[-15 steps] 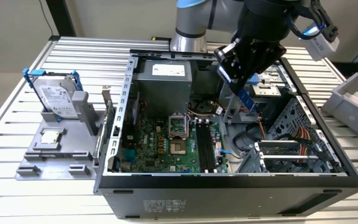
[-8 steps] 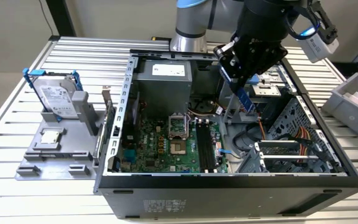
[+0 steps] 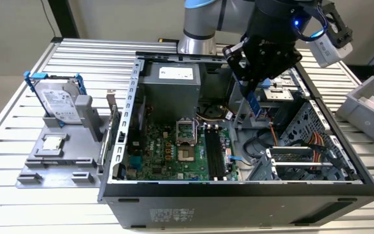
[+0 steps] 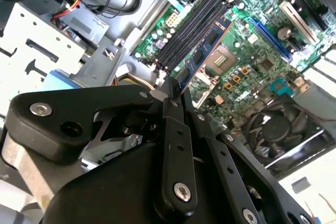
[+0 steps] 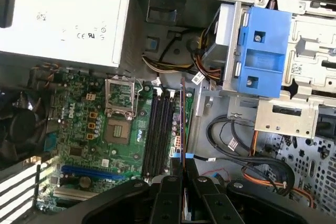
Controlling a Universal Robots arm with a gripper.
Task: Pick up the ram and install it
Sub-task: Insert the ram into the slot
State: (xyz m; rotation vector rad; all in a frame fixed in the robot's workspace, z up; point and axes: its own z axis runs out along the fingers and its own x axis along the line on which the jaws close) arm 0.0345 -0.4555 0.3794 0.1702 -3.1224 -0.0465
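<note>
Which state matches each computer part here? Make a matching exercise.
1 long thin blue ram stick
2 silver hard drive in blue bracket
3 small square silver chip
4 long black motherboard slots

A flat on grey holder
B clamped in black gripper
C empty, inside open case
D upright, outside case

Pairs: 1-B, 2-D, 3-A, 4-C

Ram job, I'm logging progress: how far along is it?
Done: the ram is picked up, clamped in the tool. In hand: it hangs on end over the open case. Left: in the first wrist view the slots are all empty, so the ram is not yet seated.
</note>
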